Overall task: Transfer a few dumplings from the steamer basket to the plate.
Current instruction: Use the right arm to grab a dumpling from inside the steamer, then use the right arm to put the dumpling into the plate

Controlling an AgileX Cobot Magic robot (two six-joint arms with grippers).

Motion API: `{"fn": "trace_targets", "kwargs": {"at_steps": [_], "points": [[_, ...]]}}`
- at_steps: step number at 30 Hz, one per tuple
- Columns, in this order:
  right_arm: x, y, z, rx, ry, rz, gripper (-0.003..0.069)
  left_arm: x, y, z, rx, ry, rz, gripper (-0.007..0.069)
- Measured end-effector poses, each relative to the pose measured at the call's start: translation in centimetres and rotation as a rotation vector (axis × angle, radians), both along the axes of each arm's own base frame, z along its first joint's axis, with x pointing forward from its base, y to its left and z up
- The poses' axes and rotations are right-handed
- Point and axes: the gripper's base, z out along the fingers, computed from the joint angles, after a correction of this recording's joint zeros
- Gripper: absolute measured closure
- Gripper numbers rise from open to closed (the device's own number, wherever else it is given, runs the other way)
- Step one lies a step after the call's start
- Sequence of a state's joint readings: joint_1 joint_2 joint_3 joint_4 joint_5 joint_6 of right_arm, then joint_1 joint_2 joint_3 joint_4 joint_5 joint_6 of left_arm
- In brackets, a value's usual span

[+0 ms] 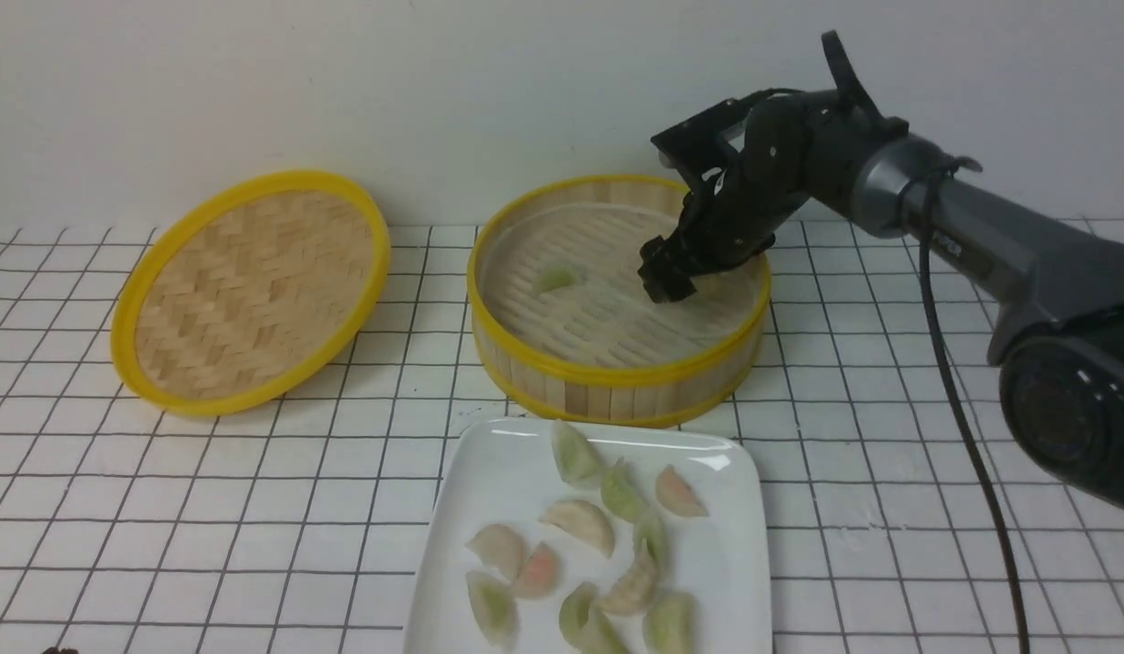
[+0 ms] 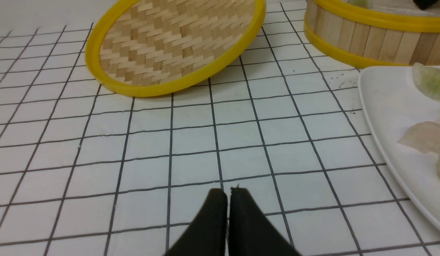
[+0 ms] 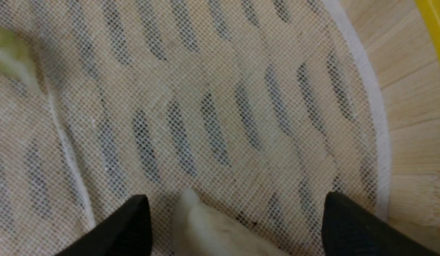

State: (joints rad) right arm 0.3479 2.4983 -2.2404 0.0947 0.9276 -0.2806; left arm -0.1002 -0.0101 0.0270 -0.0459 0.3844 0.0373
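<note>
The round bamboo steamer basket (image 1: 616, 377) with yellow bands stands mid-table. A pale green dumpling (image 1: 557, 275) lies on its mesh-lined floor, also in the right wrist view (image 3: 8, 57). My right gripper (image 1: 663, 283) reaches down inside the basket, open. In the right wrist view a cream-white dumpling (image 3: 209, 231) lies between its spread fingertips (image 3: 132, 222), nearer one of them; the gripper (image 3: 234, 220) is not closed on it. Several dumplings (image 1: 580, 522) lie on the white plate (image 1: 502, 454) in front of the basket. My left gripper (image 2: 227, 193) is shut and empty, low over the tiles.
The flat woven yellow-rimmed lid (image 1: 253, 286) leans tilted at the left of the basket. A white wall runs behind. The table has a white cloth with a black grid. The right arm's cable (image 1: 961, 409) hangs at the right.
</note>
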Motion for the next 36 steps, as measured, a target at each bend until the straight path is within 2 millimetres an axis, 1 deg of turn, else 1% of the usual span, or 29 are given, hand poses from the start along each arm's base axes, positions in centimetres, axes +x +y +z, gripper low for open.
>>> {"fn": "trace_targets", "kwargs": {"at_steps": [3,5,6,8,9,12,15,16,17,18,19,21,22,23,25,26,27,28,29,30,31,34,36], "points": [[0.1,-0.1,-0.2,0.0,0.002,-0.017,0.0129,0.0,0.0,0.0,0.0,0.0,0.0,0.0631],[0.1,-0.1,-0.2,0.002,0.009,-0.031,0.0252,0.0,0.0,0.0,0.0,0.0,0.0,0.0631],[0.0,-0.1,0.0,0.001,0.016,-0.033,0.0351,0.0,0.0,0.0,0.0,0.0,0.0,0.0631],[-0.3,-0.2,0.4,-0.011,0.046,-0.031,0.051,0.0,0.0,0.0,0.0,0.0,0.0,0.0631],[-0.4,-0.2,0.5,-0.016,0.06,-0.031,0.0522,0.0,0.0,0.0,0.0,0.0,0.0,0.0631],[-1.2,-0.3,3.1,-0.011,0.118,-0.028,0.0502,0.0,0.0,0.0,0.0,0.0,0.0,0.0631],[-2.0,0.0,7.2,0.053,0.106,-0.019,0.0502,0.0,0.0,0.0,0.0,0.0,0.0,0.0631],[-2.1,0.0,7.6,0.062,0.101,-0.018,0.0502,0.0,0.0,0.0,0.0,0.0,0.0,0.0631],[-2.5,0.1,9.9,0.107,0.066,-0.018,0.0502,0.0,0.0,0.0,0.0,0.0,0.0,0.0631],[-2.7,0.1,10.7,0.127,0.057,-0.02,0.0502,0.0,0.0,0.0,0.0,0.0,0.0,0.0631],[-2.7,0.1,10.9,0.131,0.056,-0.021,0.0502,0.0,0.0,0.0,0.0,0.0,0.0,0.0631],[-3.7,0.2,13.2,0.191,0.048,-0.025,0.0502,0.0,0.0,0.0,0.0,0.0,0.0,0.0631],[-4.0,0.2,13.8,0.202,0.047,-0.025,0.0502,0.0,0.0,0.0,0.0,0.0,0.0,0.0631],[-4.1,0.2,13.8,0.201,0.051,-0.024,0.0502,0.0,0.0,0.0,0.0,0.0,0.0,0.0631],[-6.2,0.2,15.7,0.207,0.057,-0.013,0.0502,0.0,0.0,0.0,0.0,0.0,0.0,0.0631],[-7.4,0.4,16.0,0.199,0.082,-0.004,0.0502,0.0,0.0,0.0,0.0,0.0,0.0,0.0631],[-7.9,0.4,16.1,0.197,0.089,0.0,0.0502,0.0,0.0,0.0,0.0,0.0,0.0,0.0631],[-10.0,0.5,17.1,0.196,0.109,0.018,0.0502,0.0,0.0,0.0,0.0,0.0,0.0,0.0631],[-11.3,0.8,17.2,0.191,0.129,0.035,0.0502,0.0,0.0,0.0,0.0,0.0,0.0,0.0631],[-12.2,0.9,16.8,0.182,0.16,0.046,0.0502,0.0,0.0,0.0,0.0,0.0,0.0,0.0631],[-14.4,1.3,16.5,0.171,0.198,0.081,0.0502,0.0,0.0,0.0,0.0,0.0,0.0,0.0631],[-16.7,2.3,14.0,0.141,0.259,0.123,0.0502,0.0,0.0,0.0,0.0,0.0,0.0,0.0631],[-17.3,2.6,11.9,0.134,0.284,0.117,0.0502,0.0,0.0,0.0,0.0,0.0,0.0,0.0631]]}}
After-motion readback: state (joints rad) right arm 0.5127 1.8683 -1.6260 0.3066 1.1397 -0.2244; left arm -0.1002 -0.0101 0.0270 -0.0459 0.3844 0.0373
